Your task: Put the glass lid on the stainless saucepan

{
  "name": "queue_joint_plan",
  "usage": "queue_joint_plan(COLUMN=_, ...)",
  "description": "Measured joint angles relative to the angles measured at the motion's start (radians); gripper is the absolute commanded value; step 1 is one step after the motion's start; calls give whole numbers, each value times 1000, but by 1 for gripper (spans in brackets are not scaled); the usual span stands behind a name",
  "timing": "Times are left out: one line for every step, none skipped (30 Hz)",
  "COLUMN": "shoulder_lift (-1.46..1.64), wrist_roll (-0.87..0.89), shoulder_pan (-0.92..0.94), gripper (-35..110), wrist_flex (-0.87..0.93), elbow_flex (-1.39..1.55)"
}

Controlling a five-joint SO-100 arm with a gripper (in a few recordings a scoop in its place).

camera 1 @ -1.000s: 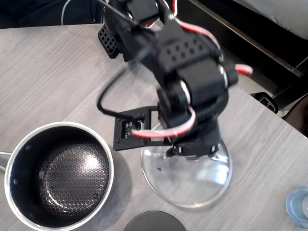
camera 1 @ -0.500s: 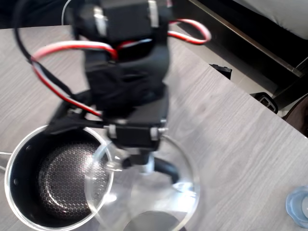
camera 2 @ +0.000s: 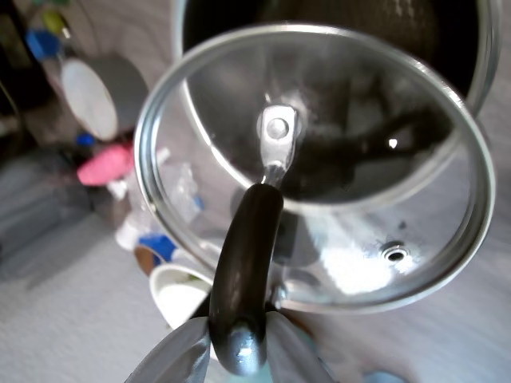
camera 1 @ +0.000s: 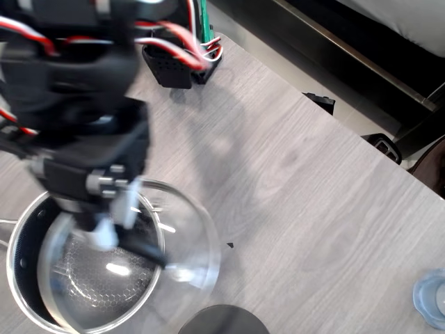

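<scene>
Glass lid (camera 1: 132,261) has swung from the table (camera 1: 299,209) to partly over the stainless saucepan (camera 1: 28,229); fingers (camera 2: 177,357) pinch its handle.

In the overhead view the black arm reaches down from the upper left, blurred, its red, white and black cables looping across the top. The gripper (camera 1: 104,233) points downward at the lower left. In the wrist view the gripper (camera 2: 237,343) sits at the bottom edge, its two pale fingers (camera 2: 180,355) clamped on either side of the lid (camera 2: 335,159) handle.
</scene>
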Motion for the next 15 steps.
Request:
queue_joint_plan(shoulder_lift=0, wrist_roll=5, shoulder_pan=14, gripper=0, wrist_flex=0, elbow_flex=0)
queue_joint_plan(shoulder_lift=0, wrist_roll=3, shoulder_pan=26, gripper=0, wrist_flex=0, elbow_flex=0)
queue_joint_plan(shoulder_lift=0, wrist_roll=-5, shoulder_pan=43, gripper=0, wrist_flex=0, elbow_flex=0)
queue_joint_plan(shoulder_lift=0, wrist_roll=-8, shoulder_pan=60, gripper=0, wrist_flex=0, elbow_flex=0)
queue_joint_plan(shoulder_lift=0, wrist_roll=-12, shoulder_pan=81, gripper=0, wrist_flex=0, elbow_flex=0)
queue_joint_plan(shoulder_lift=0, wrist_roll=-15, shoulder_pan=94, gripper=0, wrist_flex=0, elbow_flex=0)
queue_joint_plan(shoulder_lift=0, wrist_roll=-21, shoulder_pan=100, gripper=0, wrist_flex=0, elbow_flex=0)
queue_joint_plan(shoulder_lift=-3, wrist_roll=-23, shoulder_pan=106, gripper=0, wrist_flex=0, elbow_flex=0)
queue_joint_plan(shoulder_lift=-5, wrist_roll=-20, shoulder_pan=106, gripper=0, wrist_flex=0, elbow_flex=0)
queue_joint_plan(shoulder_lift=-5, wrist_roll=-17, shoulder_pan=110, gripper=0, wrist_flex=0, elbow_flex=0)
queue_joint_plan(shoulder_lift=-5, wrist_roll=-21, shoulder_pan=115, gripper=0, wrist_flex=0, elbow_flex=0)
queue_joint_plan(shoulder_lift=-5, wrist_roll=-29, shoulder_pan=123, gripper=0, wrist_flex=0, elbow_flex=0)
queue_joint_plan(shoulder_lift=-5, wrist_roll=-29, shoulder_pan=127, gripper=0, wrist_flex=0, elbow_flex=0)
queue_joint_plan(shoulder_lift=-11, wrist_roll=-29, shoulder_pan=129, gripper=0, wrist_flex=0, elbow_flex=2)
queue_joint_plan(shoulder_lift=-14, wrist_roll=-29, shoulder_pan=129, gripper=0, wrist_flex=0, elbow_flex=6)
